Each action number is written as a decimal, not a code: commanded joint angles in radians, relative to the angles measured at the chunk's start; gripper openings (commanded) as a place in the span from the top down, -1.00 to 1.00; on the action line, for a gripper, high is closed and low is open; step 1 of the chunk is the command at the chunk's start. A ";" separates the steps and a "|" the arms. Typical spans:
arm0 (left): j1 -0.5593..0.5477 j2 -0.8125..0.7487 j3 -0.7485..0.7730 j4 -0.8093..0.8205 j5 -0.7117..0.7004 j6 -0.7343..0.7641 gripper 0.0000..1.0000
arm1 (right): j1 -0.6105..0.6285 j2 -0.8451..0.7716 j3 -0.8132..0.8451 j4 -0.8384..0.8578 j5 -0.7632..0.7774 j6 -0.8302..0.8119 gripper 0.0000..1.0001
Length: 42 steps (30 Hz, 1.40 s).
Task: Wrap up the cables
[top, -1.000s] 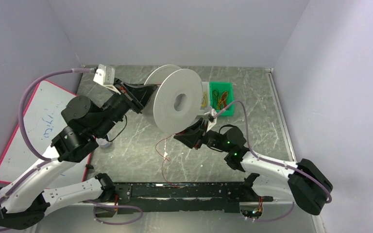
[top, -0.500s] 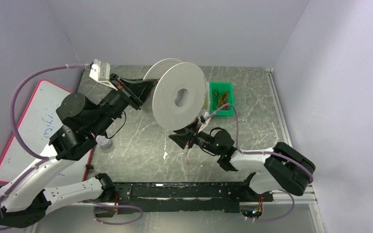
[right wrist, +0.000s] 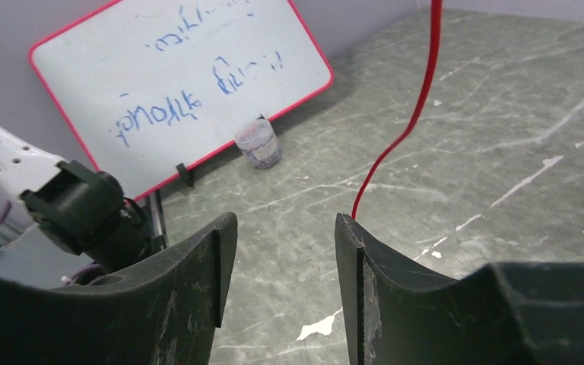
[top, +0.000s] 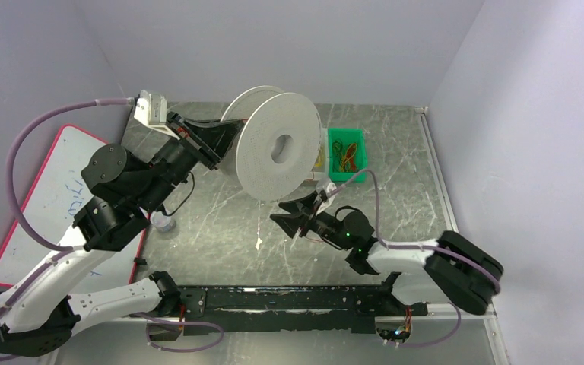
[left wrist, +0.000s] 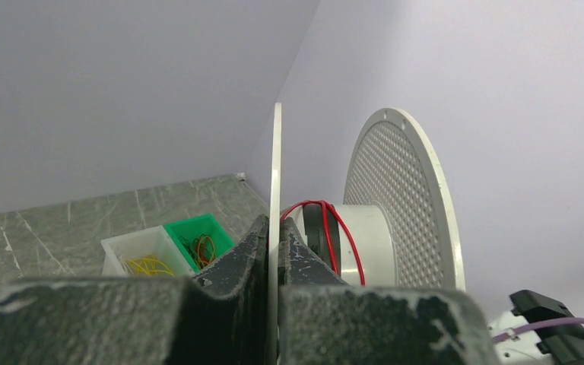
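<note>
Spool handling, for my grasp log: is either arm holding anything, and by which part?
The left gripper holds the spool by the rim of one flange. The right gripper is open; the red cable hangs beside it, unclamped.

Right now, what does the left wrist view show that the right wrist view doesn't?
Left wrist only: the left gripper pinching the spool by one flange, a green bin, a white bin. Right wrist only: the right gripper open, a whiteboard, a small jar. Both: the red wire and the table.
</note>
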 commanded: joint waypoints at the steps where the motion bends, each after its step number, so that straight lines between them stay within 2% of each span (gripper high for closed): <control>1: -0.001 -0.014 0.044 0.085 -0.028 0.012 0.86 | 0.021 -0.171 -0.011 -0.177 -0.012 -0.091 -0.08; 6: -0.001 -0.020 0.039 0.082 -0.030 0.018 0.86 | 0.026 -0.380 -0.009 -0.442 0.022 -0.170 -0.09; 10: -0.001 -0.027 0.032 0.082 -0.026 0.016 0.86 | 0.025 -0.431 -0.013 -0.542 0.093 -0.232 -0.09; 18: -0.001 -0.031 0.034 0.064 -0.034 0.018 0.86 | 0.022 -0.269 0.022 -0.481 0.105 -0.316 -0.20; 23: -0.001 -0.026 0.035 0.058 -0.041 0.015 0.86 | 0.016 -0.105 0.071 -0.419 0.029 -0.323 -0.19; 25: -0.001 -0.019 0.041 0.051 -0.049 0.018 0.86 | 0.017 -0.048 0.080 -0.381 0.006 -0.318 -0.05; 26: -0.001 -0.016 0.042 0.047 -0.055 0.018 0.86 | 0.019 -0.023 0.084 -0.365 -0.008 -0.311 0.11; 29: -0.001 0.000 0.048 0.029 -0.089 0.027 0.86 | 0.031 0.033 0.093 -0.363 -0.022 -0.281 0.83; 30: -0.001 0.005 0.047 0.027 -0.101 0.030 0.86 | 0.048 0.046 0.093 -0.361 0.006 -0.279 1.00; 35: -0.001 0.049 0.049 0.029 -0.181 0.071 0.86 | 0.169 0.071 0.081 -0.366 0.131 -0.268 1.00; 39: 0.001 0.117 0.059 0.025 -0.312 0.135 0.86 | 0.272 0.033 0.067 -0.382 0.175 -0.227 1.00; 42: 0.000 0.166 0.051 0.045 -0.406 0.175 0.86 | 0.365 -0.008 0.084 -0.454 0.246 -0.217 1.00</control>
